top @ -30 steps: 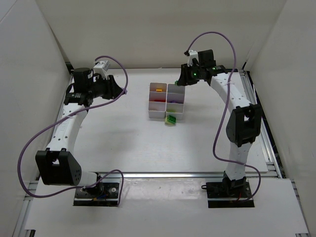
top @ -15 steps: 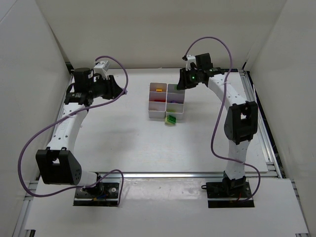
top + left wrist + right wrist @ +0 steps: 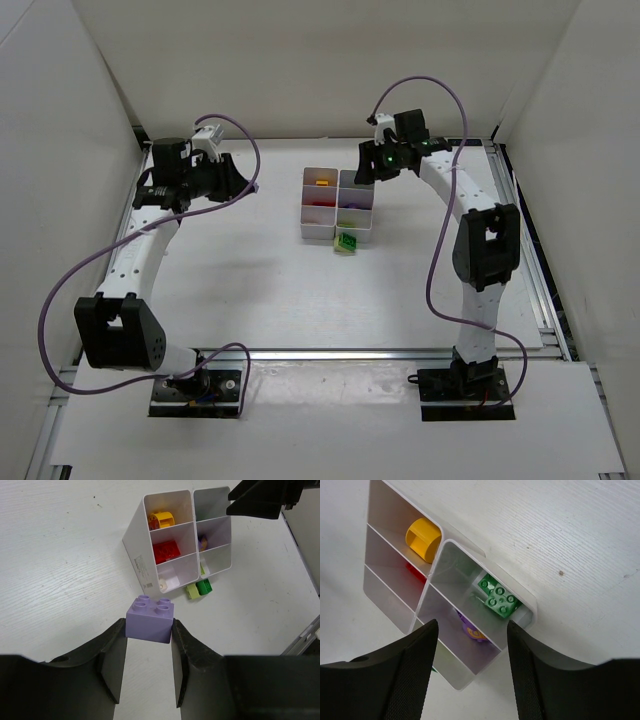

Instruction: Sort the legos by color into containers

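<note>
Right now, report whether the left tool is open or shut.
Shut on the purple lego: the left tool presses against both its sides in the wrist view.

Your left arm (image 3: 135, 255) and right arm (image 3: 464, 195) are wearing white shells over black joints, purple cables (image 3: 42, 322) looping along them. A green light (image 3: 389, 156) is glowing near the right wrist. The right hand (image 3: 472, 626) is showing textured black fingers (image 3: 410, 675).
</note>
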You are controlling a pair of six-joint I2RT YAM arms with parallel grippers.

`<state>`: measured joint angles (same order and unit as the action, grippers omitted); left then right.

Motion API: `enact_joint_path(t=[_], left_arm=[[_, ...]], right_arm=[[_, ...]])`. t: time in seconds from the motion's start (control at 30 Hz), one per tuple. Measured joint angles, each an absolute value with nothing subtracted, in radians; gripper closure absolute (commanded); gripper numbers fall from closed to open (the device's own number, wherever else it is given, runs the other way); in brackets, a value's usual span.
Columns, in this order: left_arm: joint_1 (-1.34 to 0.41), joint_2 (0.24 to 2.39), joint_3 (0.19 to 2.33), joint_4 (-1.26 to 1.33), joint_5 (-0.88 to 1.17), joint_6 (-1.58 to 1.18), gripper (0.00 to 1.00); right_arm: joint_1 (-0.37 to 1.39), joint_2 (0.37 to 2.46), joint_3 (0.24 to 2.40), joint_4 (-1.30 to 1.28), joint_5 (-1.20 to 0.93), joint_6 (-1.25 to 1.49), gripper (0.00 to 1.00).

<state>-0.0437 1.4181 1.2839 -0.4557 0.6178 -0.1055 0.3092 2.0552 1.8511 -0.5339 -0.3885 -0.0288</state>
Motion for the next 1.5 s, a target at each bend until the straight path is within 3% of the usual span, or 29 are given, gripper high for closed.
enact_joint_path(t=[0.33,0.6,0.97,1.37,1.5], left_arm=[[-0.068,1.413,1.243,-0.380,0.729,-0.157,0.90],[-0.211,1.476,1.251,-0.262,0.886,-0.241,0.90],[-0.418,1.760,1.518,-0.301,0.671,-0.266,0.90],[-0.538,1.967,1.664,-0.335,0.447,-0.360,0.90],[-0.544,2.004,1.708,-0.347,0.403,-0.368,0.81]], right_arm=[[0.353,2.022,1.842,-0.522,-0.380,-0.043,0.37],[0.355,1.769,1.697,-0.466,-0.247,-0.077,0.32],[0.263,1.608,1.558,-0.459,0.008,-0.091,0.29],[0.149,1.528,1.507,-0.478,0.026,-0.052,0.32],[0.142,1.515,1.490,-0.482,0.023,-0.051,0.33]])
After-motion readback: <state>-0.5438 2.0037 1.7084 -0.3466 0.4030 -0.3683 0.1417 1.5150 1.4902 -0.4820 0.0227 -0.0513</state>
